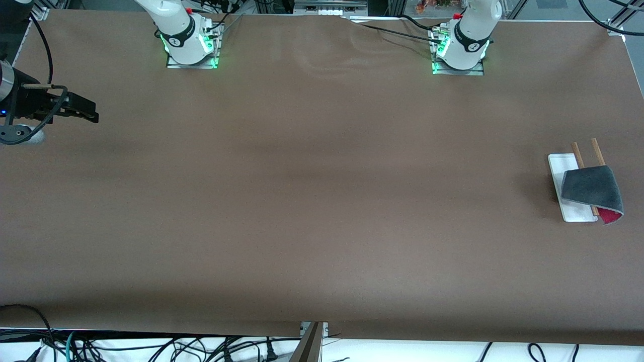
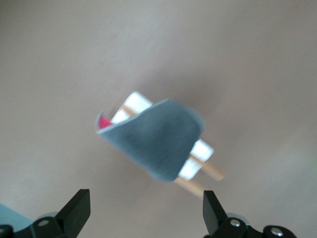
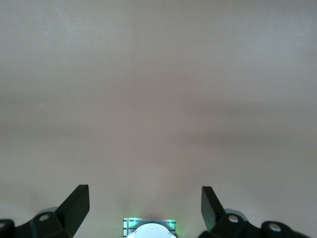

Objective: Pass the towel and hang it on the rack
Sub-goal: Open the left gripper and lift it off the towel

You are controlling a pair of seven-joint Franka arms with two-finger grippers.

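The dark grey towel (image 1: pixel 592 187) hangs draped over the rack's two wooden rods (image 1: pixel 577 153), with its red reverse (image 1: pixel 609 216) showing at the lower corner. The rack's white base (image 1: pixel 562 166) stands at the left arm's end of the table. In the left wrist view the towel (image 2: pixel 156 141) lies over the rack (image 2: pixel 198 151). My left gripper (image 2: pixel 146 201) hangs open and empty in the air above them, apart from both; it is out of the front view. My right gripper (image 1: pixel 93 113) is open and empty over the table at the right arm's end, and also shows in its wrist view (image 3: pixel 145 198).
The brown table top (image 1: pixel 322 201) spreads between the two ends. The arm bases (image 1: pixel 191 45) (image 1: pixel 460 50) stand along the table's edge farthest from the front camera. Cables (image 1: pixel 151 349) lie below the nearest edge. The right arm's base (image 3: pixel 148 228) shows in its wrist view.
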